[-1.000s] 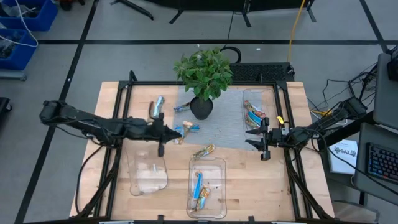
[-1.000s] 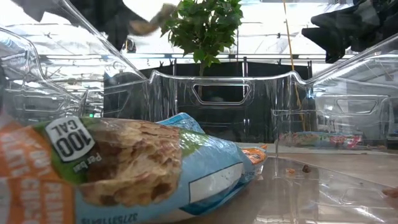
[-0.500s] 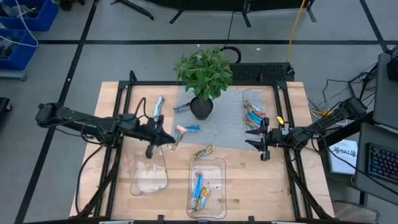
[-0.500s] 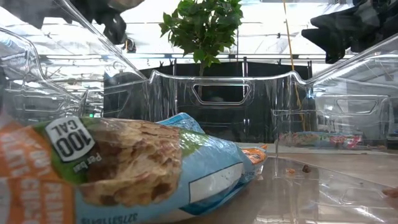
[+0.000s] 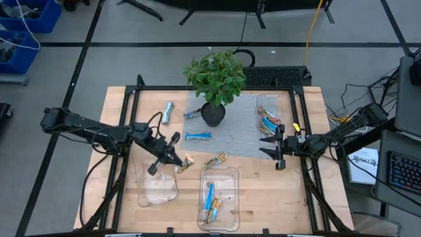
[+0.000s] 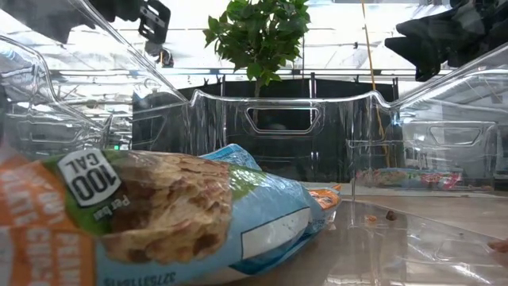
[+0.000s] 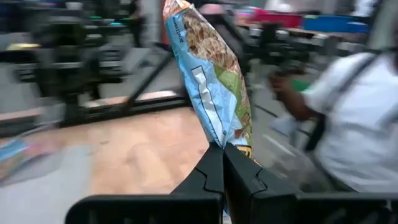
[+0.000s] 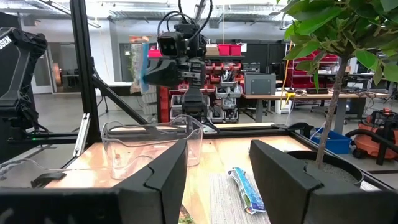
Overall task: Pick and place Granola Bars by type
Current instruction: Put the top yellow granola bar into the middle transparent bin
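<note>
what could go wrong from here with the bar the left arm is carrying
The left gripper pinches the granola bar only by its bottom edge, so it might slip or swing loose in transit. It hangs near the rim of the left clear tray, not clearly over it, so releasing now could drop it on the table.

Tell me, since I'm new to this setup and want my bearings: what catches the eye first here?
The leafy green potted plant at the table's far middle stands out, on a grey mat strewn with shiny-wrapped granola bars. The left gripper has its jaws shut on a blue-and-green wrapped granola bar, near the clear plastic tray at front left. The right gripper waits open by the mat's right edge.
</note>
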`<state>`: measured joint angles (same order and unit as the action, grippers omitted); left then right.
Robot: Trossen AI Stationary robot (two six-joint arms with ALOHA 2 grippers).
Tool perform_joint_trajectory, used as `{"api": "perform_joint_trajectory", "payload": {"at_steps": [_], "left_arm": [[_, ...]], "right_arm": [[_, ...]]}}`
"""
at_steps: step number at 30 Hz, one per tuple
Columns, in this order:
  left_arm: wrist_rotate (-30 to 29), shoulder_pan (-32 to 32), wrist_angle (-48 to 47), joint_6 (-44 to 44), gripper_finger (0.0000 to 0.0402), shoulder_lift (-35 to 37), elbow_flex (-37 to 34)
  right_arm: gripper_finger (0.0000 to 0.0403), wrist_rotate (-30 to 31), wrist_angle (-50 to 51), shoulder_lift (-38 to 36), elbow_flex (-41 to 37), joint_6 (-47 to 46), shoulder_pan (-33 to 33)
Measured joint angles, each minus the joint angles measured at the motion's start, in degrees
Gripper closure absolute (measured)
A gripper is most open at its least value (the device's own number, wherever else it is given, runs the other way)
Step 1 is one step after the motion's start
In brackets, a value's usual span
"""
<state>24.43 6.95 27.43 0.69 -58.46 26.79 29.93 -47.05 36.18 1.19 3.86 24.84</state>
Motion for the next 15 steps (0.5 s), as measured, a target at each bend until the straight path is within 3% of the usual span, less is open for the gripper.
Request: {"api": "perform_joint_trajectory", "payload": {"at_steps": [7,15], "left_arm": [[-22.90,-1.24,4.56,3.56,0.0401,-0.13,0.00],[-54.43,0.10,3.93,5.66,0.0401,-0.17,0.00]], "right_arm": [[0.0236,0.00,0.03,-0.02,0.00,0.00,0.00],[0.0236,0.00,0.02,0.00,0.00,0.00,0.00]]}}
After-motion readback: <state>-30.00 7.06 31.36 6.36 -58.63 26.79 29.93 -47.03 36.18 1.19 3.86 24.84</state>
